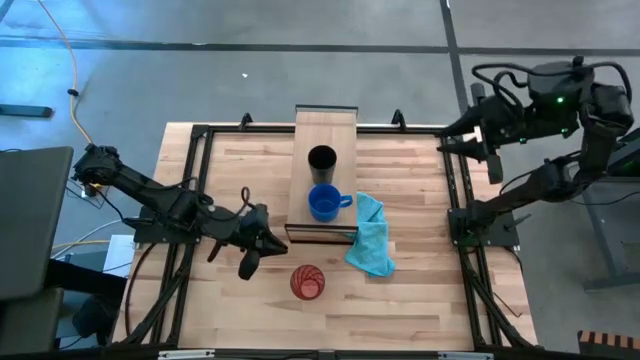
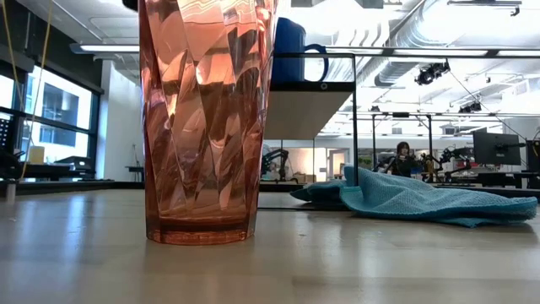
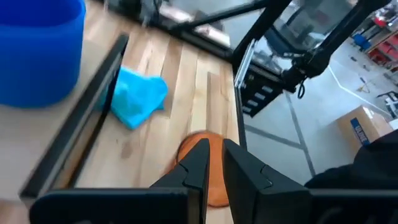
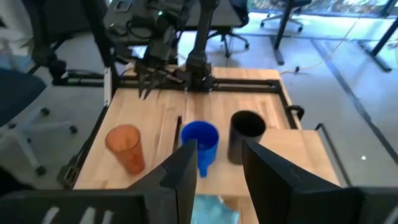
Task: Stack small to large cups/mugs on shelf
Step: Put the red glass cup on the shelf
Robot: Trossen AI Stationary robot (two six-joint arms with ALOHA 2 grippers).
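Note:
The translucent red-orange tumbler (image 1: 308,282) (image 2: 207,118) stands upright on its base on the slatted tabletop, near the front edge. The blue mug (image 1: 322,203) (image 4: 200,140) and the black cup (image 1: 322,160) (image 4: 245,134) stand apart on the light-wood shelf (image 1: 325,135), the mug nearer the front. My left gripper (image 1: 248,268) (image 3: 216,146) hovers left of the tumbler (image 3: 185,148), with a narrow gap between its fingers, holding nothing. My right gripper (image 1: 450,140) (image 4: 217,162) waits open at the table's far right edge.
A light-blue cloth (image 1: 372,240) (image 2: 405,196) lies crumpled on the table, right of the shelf's front end and of the tumbler. The shelf's black frame (image 3: 81,124) stands between my left gripper and the mug. Bare wood shows left of the shelf.

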